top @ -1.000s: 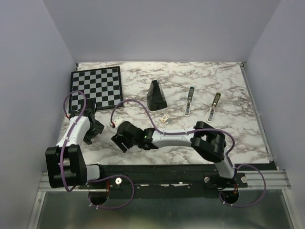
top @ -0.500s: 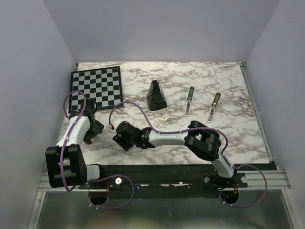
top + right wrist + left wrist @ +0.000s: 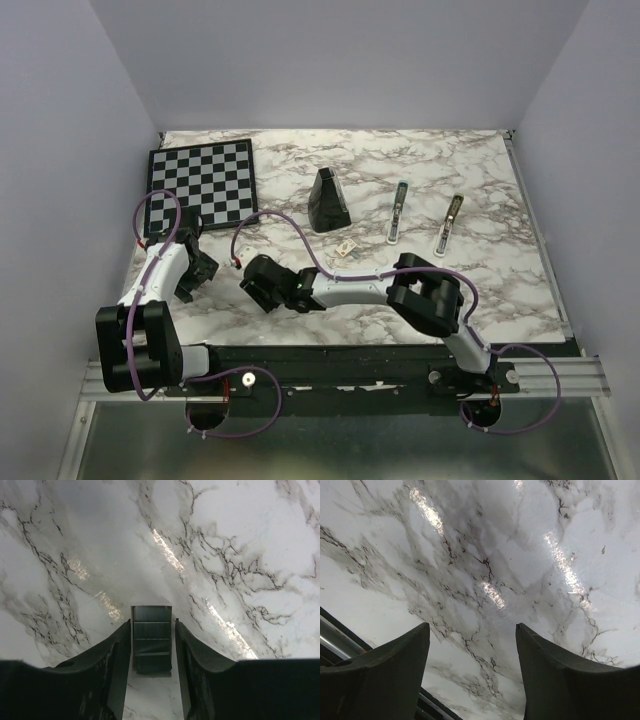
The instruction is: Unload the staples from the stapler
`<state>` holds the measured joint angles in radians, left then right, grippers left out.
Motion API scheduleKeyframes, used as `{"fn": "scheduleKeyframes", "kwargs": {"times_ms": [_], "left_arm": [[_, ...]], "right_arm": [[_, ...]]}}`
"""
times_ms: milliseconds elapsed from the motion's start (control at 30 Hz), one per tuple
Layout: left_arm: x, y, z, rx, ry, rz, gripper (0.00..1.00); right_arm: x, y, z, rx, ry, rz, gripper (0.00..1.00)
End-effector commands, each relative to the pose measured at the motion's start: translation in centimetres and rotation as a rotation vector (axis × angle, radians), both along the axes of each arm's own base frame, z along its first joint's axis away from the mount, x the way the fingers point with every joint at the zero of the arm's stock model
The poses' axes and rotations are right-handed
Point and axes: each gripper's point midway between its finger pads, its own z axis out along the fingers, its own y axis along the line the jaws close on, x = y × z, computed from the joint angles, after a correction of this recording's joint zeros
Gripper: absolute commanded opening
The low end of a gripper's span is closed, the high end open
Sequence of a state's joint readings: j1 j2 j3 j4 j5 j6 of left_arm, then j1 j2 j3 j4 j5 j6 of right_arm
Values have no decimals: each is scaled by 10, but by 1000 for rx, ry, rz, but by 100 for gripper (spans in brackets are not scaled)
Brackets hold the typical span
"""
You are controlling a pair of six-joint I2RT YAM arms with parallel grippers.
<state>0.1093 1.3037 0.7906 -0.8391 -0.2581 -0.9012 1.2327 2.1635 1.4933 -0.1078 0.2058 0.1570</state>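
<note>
The staples (image 3: 152, 639), a small grey ridged strip, sit between my right gripper's (image 3: 152, 622) fingers, which are still closing toward the strip's two long sides just over the marble. In the top view this gripper (image 3: 258, 290) is low at the near left-middle of the table. The stapler (image 3: 398, 212), a slim blue-grey bar with a teal far end, lies well away at the right middle. My left gripper (image 3: 196, 272) is open and empty near the table's left edge; its wrist view (image 3: 472, 627) shows only bare marble between the fingers.
A black wedge (image 3: 328, 200) stands mid-table. A second slim bar with an olive end (image 3: 449, 226) lies right of the stapler. A small white piece (image 3: 347, 248) lies near the wedge. A chessboard (image 3: 201, 180) sits at the back left.
My right arm's elbow has swung a little to the left and its gripper has moved down slightly. The left arm has not moved.
</note>
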Motion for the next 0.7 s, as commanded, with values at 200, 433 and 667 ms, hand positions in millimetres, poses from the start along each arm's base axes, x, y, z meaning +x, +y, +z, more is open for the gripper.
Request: {"fn": "scheduleKeyframes", "kwargs": {"times_ms": [200,433,667], "left_arm": [[2,4,2,14,-5,0,76],[2,4,1,12,-4,2,76],[4,2,0,4,-10,-3,76]], "right_arm": [[7,-67,-7,-107,-12,-247,44],[1,-127,-10,-162,-11,-435,44],[-13,-153,-11,-149,42,-499,51]]}}
